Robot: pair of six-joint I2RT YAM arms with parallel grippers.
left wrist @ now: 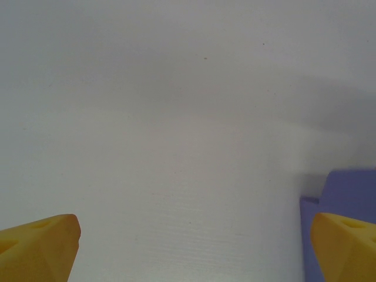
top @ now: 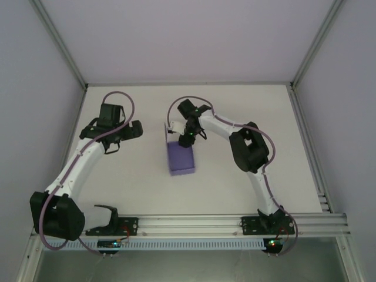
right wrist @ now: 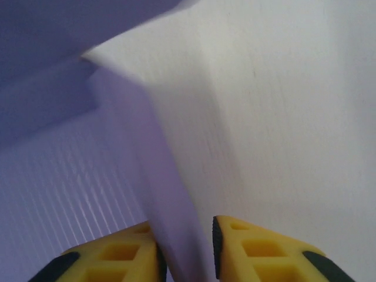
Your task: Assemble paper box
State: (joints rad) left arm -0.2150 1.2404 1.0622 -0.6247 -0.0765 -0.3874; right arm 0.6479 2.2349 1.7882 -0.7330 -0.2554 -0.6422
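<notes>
The lavender paper box [top: 181, 160] stands in the middle of the table as an open-topped box, long side running away from me. My right gripper [top: 187, 140] reaches down at its far right corner. In the right wrist view the yellow fingers [right wrist: 258, 249] straddle the box's thin right wall [right wrist: 170, 194], one inside and one outside, pinched close on it. The box's ribbed floor [right wrist: 64, 194] lies to the left of that wall. My left gripper [top: 135, 130] hovers left of the box, wide open [left wrist: 191, 249] over bare table, with an edge of the box [left wrist: 346, 194] at the right of its view.
A white table [top: 247, 111] inside a walled enclosure, with an aluminium rail [top: 194, 223] along the near edge carrying both arm bases. A pale flap [top: 167, 131] rises at the box's far left corner.
</notes>
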